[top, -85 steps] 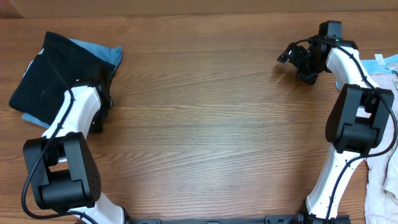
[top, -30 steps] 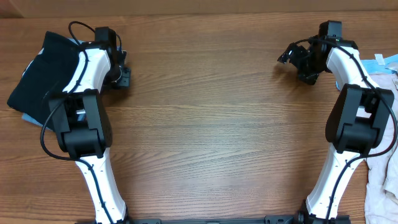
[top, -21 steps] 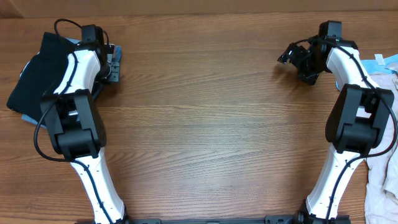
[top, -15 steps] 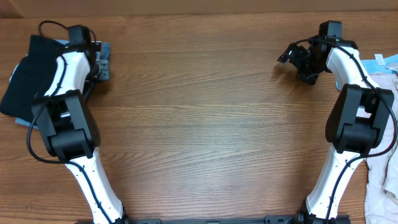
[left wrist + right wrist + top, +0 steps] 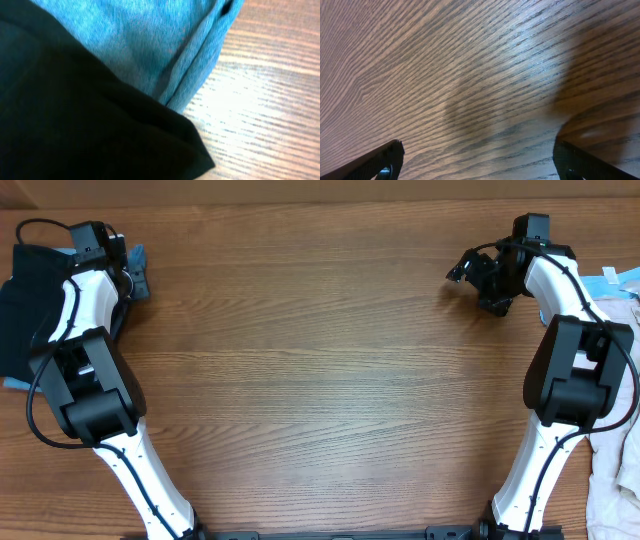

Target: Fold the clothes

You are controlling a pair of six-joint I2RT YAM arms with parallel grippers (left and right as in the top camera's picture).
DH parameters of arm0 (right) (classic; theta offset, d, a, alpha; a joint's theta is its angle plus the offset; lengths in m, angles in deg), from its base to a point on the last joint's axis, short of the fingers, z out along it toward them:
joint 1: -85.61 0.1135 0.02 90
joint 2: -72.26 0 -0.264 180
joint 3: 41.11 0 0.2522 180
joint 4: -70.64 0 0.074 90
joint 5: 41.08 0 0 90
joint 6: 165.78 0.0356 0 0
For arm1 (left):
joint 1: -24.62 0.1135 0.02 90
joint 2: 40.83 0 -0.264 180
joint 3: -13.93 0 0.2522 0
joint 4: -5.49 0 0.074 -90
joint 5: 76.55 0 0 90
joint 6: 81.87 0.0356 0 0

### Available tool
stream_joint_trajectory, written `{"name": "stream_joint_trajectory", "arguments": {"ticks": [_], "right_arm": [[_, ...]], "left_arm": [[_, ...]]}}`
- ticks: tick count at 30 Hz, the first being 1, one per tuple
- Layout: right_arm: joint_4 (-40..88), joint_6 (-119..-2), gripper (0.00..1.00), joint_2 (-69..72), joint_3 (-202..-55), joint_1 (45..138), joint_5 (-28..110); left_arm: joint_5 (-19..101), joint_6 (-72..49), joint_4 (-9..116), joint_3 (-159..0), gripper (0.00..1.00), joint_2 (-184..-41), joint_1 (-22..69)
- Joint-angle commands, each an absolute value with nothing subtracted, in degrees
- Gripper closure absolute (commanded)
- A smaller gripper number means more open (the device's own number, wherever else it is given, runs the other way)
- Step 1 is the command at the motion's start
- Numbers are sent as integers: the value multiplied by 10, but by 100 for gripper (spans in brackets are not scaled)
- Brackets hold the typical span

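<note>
Wood-grain table (image 5: 320,380) seen from overhead, with one arm at each side. At the far left corner lies a black garment (image 5: 22,310), bunched against the left edge of the view. A light-blue garment (image 5: 136,252) shows at its far right side, and a blue corner shows again at its near edge. The left arm (image 5: 70,310) reaches across the black garment. The left gripper (image 5: 133,277) sits at the right edge of this pile, just beside the blue cloth. Its jaws are pressed together; the views do not show whether any cloth is caught between them.

The left wrist view is filled with cloth seen very close. Black fabric covers the lower left and overlaps the blue fabric above it. A folded blue hem runs diagonally, with bare table to the right. No fingers appear in this view.

At the far right, the right gripper (image 5: 473,285) hangs above bare wood with its jaws spread wide and nothing between them. In the right wrist view its two dark fingertips (image 5: 385,162) stand in the lower corners, with only wood grain between.

More cloth lies at the right edge of the overhead view: a small blue piece (image 5: 622,277) at the far end and pale beige fabric (image 5: 615,470) nearer, both well apart from the right gripper.
</note>
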State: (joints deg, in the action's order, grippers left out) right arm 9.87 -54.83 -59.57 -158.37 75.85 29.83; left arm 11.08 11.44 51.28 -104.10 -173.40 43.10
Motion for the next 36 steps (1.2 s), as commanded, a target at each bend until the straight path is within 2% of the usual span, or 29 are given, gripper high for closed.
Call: {"name": "stream_joint_trajectory", "arguments": {"ticks": [1, 6, 12, 16, 24, 36], "right_arm": [[100, -548, 0, -592, -1586, 756, 309], [100, -548, 0, -592, -1586, 756, 309], [100, -548, 0, -592, -1586, 756, 309], [100, -548, 0, -592, -1586, 756, 309], [100, -548, 0, -592, -1586, 756, 309], [100, -548, 0, -592, -1586, 756, 309]], "left_arm": [[101, 106, 490, -1041, 96, -1745, 433], [134, 103, 480, -1061, 96, -1740, 424], [130, 102, 667, -1237, 96, -1732, 388], [63, 103, 720, -1227, 96, -1748, 380], [15, 116, 685, -1198, 96, -1849, 381], [-7, 129, 568, -1202, 96, -1874, 373]]}}
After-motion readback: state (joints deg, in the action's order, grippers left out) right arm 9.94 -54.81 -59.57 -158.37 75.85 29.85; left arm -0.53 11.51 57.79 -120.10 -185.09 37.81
